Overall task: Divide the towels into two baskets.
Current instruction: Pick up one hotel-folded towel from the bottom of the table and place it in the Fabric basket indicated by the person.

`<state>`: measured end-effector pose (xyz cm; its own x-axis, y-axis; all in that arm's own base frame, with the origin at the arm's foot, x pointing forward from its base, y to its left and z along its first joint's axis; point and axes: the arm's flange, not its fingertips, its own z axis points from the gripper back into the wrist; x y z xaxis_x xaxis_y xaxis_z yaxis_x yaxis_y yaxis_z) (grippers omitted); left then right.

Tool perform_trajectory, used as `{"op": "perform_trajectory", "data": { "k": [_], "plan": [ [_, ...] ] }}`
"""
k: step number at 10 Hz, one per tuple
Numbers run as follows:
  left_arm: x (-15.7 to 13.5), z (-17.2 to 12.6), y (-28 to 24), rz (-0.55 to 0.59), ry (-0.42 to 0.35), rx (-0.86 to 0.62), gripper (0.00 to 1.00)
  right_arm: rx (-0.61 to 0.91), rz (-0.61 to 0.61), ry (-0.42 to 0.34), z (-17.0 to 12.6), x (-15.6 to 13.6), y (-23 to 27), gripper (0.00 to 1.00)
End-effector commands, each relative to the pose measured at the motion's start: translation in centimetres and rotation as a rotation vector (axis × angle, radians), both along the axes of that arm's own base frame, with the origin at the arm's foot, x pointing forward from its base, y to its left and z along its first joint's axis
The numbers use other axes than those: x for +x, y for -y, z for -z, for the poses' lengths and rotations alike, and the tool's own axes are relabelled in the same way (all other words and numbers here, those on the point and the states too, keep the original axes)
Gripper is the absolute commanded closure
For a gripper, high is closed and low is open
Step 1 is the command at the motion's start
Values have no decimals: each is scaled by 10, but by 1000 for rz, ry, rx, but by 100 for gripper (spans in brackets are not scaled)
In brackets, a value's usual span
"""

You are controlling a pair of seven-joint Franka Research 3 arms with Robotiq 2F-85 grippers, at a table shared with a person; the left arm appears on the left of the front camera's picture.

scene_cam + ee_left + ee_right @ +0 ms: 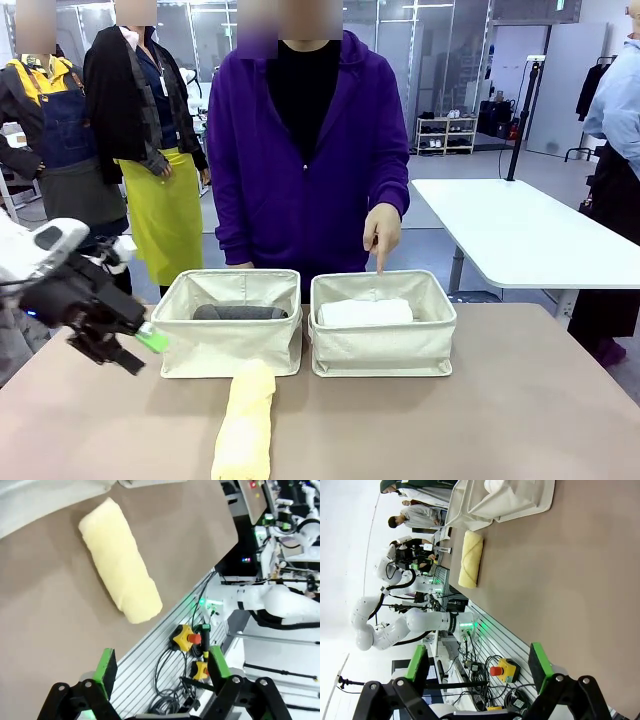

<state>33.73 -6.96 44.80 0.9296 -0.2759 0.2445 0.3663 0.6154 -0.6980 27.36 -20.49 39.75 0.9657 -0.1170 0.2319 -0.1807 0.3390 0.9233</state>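
Yellow towel (245, 425): laid on the surface, long way toward the baskets.
Left hand (140, 345): nearer, fingers held apart.
Right hand (480, 667): fingers held apart.

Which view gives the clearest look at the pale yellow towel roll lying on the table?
The left wrist view: the yellow towel lies large and whole, with its rolled end clear. The front view shows it in front of the left basket, cut by the bottom edge. The right wrist view shows it small and far off.
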Motion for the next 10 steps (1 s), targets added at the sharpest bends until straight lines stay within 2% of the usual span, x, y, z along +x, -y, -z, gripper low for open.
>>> {"op": "perform_trajectory", "data": {
  "k": [1,2,3,8,10],
  "plan": [
    [-43,46,27,-49,35,22,8,7,-4,25,-2,-1,0,0],
    [-46,50,31,-37,10,14,8,7,-4,25,-2,-1,0,0],
    [5,8,18,0,4,14,8,7,-4,25,-2,-1,0,0],
    [7,9,16,13,7,-3,8,7,-4,25,-2,-1,0,0],
    [14,14,49,-46,11,114,8,7,-4,25,-2,-1,0,0]
  ]
}}
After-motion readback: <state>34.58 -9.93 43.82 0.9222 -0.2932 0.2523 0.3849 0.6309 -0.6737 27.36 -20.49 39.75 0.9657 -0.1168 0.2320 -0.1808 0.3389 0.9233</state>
